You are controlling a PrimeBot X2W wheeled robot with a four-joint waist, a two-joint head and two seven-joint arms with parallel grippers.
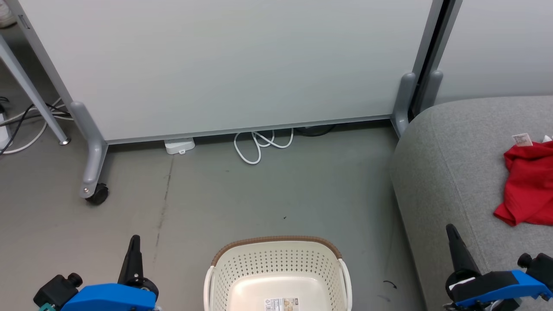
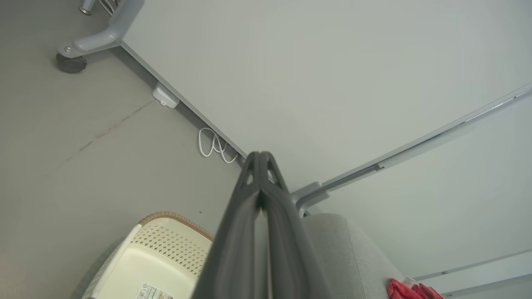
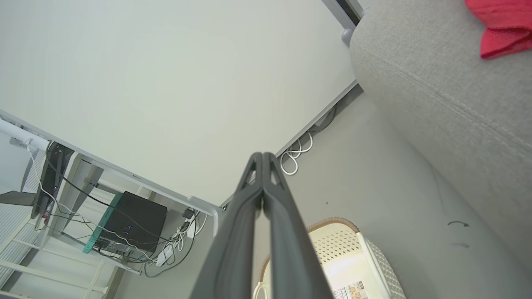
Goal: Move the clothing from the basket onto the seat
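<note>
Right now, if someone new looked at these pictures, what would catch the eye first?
The bright red clothing lying on the grey seat at the right stands out most. Next comes the cream basket on the floor at bottom centre, holding no clothing in the part shown.

Red clothing [image 1: 529, 185] crumpled on the grey seat [image 1: 449, 172], cream perforated brown-rimmed basket [image 1: 276, 259] upright near it
</note>
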